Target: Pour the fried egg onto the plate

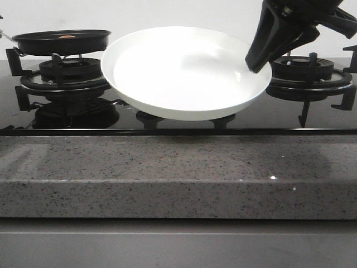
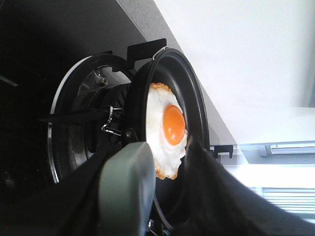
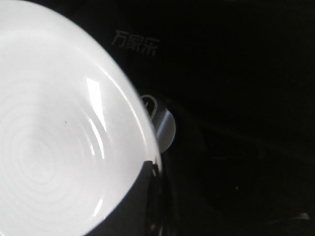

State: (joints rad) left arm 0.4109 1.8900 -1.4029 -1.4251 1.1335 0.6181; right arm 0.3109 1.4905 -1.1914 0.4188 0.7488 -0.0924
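Note:
The white plate (image 1: 184, 72) hangs tilted above the middle of the hob, and my right gripper (image 1: 254, 62) is shut on its right rim. The right wrist view shows the plate (image 3: 49, 123) with a dark finger (image 3: 147, 201) lying over its edge. The fried egg (image 2: 165, 128), white with an orange yolk, lies in the black frying pan (image 2: 194, 98). My left gripper (image 2: 162, 206) is shut on the pan's grey-green handle (image 2: 123, 187). In the front view the pan (image 1: 61, 40) sits at the left burner with the egg (image 1: 67, 37) just showing; the left gripper is out of that frame.
A left burner grate (image 1: 67, 75) is under the pan, and a right burner (image 1: 309, 72) stands behind the right arm. A speckled stone counter edge (image 1: 178, 173) runs along the front. A round silver knob (image 3: 165, 129) sits on the black glass below the plate.

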